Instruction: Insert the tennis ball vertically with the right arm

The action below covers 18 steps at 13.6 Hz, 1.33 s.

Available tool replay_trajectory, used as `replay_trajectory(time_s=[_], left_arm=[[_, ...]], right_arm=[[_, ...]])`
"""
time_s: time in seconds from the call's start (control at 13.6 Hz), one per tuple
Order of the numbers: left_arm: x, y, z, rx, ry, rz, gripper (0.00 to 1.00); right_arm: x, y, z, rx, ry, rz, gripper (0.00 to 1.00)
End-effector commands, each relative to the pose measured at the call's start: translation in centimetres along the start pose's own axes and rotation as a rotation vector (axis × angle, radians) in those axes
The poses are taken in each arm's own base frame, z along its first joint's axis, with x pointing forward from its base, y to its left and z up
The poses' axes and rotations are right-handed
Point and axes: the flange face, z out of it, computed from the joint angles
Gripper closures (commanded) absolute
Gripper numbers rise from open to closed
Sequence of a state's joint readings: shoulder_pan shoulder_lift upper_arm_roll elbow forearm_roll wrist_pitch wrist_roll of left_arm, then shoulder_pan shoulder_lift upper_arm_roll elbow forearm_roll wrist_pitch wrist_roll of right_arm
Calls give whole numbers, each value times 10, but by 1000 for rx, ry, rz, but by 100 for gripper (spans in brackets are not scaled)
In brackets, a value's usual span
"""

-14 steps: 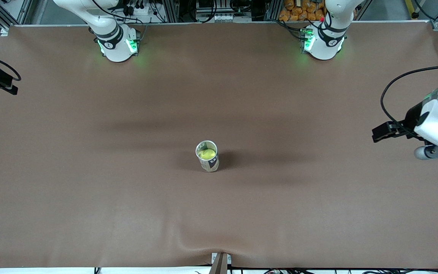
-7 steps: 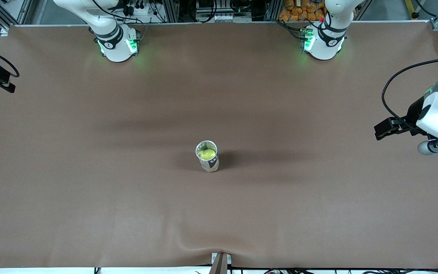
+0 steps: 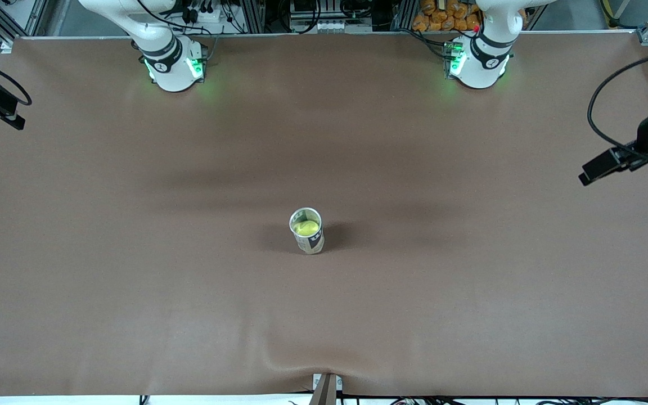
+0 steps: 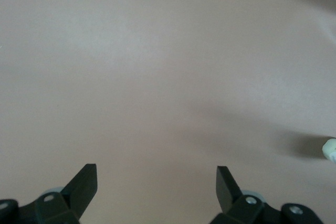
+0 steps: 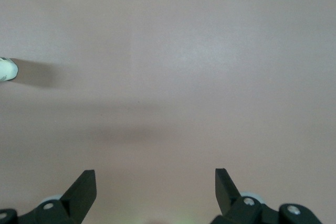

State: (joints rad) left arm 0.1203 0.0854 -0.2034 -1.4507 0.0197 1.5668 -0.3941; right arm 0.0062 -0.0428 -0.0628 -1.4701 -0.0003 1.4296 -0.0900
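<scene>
My 2 grippers hang over bare brown table (image 3: 133, 292) at its 2 ends, well apart from the work. My right gripper (image 5: 155, 195) has its jaws spread wide with nothing between them, and only tabletop lies under it. My left gripper (image 4: 156, 191) is the same: jaws spread, empty, over the left arm's end of the table; that arm is rising.

The tennis ball (image 3: 306, 227) sits inside the can (image 3: 307, 231), which stands upright near the middle of the table with its open mouth up. The ball's yellow-green top shows just below the rim. A sliver of the can shows at the edge of each wrist view, small and far from the fingers.

As I judge it, the insertion is done: the ball is down in the can, the can has not tipped, and I hold nothing. What is left for me looks like parking my left arm clear of the can and bumping nothing.
</scene>
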Motion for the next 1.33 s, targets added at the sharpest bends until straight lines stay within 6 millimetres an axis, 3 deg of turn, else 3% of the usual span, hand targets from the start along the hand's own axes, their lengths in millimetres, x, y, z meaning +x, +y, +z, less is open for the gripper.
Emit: replay_trajectory(time_s=[0.0,0.15,0.3,0.66,0.81,1.11,1.25], left_arm=[[-43,-11,5,-1,13,7,0],[-69,-17,12,1,35,55,0],[-80,-16,7,1,32,67,0],[-89,-22,-4,8,20,256,0],[-92,-22,-22,8,24,278,0],[-91,-24,-40,2,20,290,0],[-97,-16,-50,-2,9,308,0]], right_arm=[[-5,0,0,-5,5,2,0],[-5,1,-1,-6,8,2,0],[-6,1,-1,-6,6,3,0],[-5,3,0,-5,3,8,0],[-5,2,0,-5,3,6,0],[-5,1,0,-5,2,6,0],[-5,2,0,-5,2,8,0]])
